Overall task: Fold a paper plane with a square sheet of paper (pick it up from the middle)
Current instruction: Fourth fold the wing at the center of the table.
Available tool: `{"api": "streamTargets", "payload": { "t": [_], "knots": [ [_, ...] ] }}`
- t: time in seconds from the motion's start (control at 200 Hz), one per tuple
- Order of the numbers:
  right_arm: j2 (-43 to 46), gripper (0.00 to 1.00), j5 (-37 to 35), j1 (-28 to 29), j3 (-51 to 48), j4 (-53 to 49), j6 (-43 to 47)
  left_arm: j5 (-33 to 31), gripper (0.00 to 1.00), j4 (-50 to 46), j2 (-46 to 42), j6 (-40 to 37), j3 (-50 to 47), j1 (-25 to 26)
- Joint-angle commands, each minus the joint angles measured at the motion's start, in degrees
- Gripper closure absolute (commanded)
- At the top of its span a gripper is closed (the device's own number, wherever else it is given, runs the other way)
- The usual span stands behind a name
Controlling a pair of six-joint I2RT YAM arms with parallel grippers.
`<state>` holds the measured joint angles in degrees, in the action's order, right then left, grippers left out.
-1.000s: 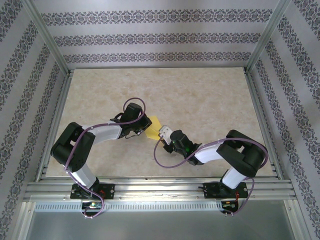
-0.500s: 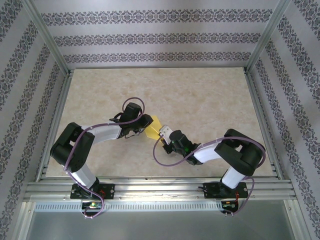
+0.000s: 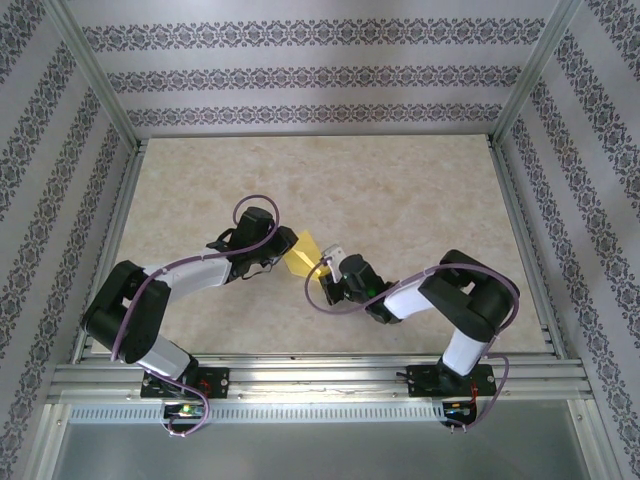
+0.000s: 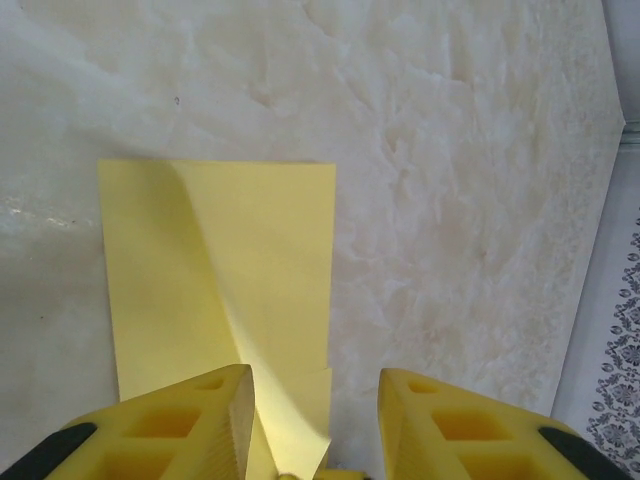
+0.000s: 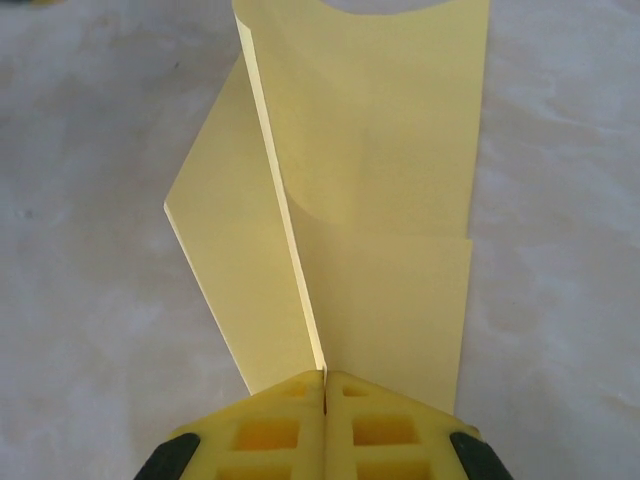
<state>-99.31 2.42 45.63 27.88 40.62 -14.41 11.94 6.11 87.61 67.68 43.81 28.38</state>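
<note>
Lying near the middle of the table [image 3: 420, 200], the square sheet of paper [image 3: 301, 255] sits partly folded between the two arm tips. One flap stands up along a sharp crease (clearest from the right wrist), while the rest lies flat on the marbled surface. The right gripper [image 5: 325, 383] has its yellow fingers pressed together, pinching that raised crease at its near end. The left gripper [image 4: 315, 395] holds its fingers apart, the sheet's near edge lying between them.

Matt paper sheet [image 5: 380, 200], smooth marbled table [image 4: 450, 150]
</note>
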Motion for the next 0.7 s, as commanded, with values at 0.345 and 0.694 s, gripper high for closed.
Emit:
{"api": "streamTargets", "payload": {
  "t": [0.345, 0.694],
  "knots": [
    [-5.5, 1.0, 24.4, -9.3, 5.3, -1.0, -21.9, 3.0, 0.73, 2.4, 2.1, -2.3, -0.4, -0.6],
    [-7.8, 1.0, 32.7, -11.8, 9.2, -2.7, -31.0, 8.3, 0.79, 7.3, 7.7, -2.0, 0.3, -0.5]
  ]
}}
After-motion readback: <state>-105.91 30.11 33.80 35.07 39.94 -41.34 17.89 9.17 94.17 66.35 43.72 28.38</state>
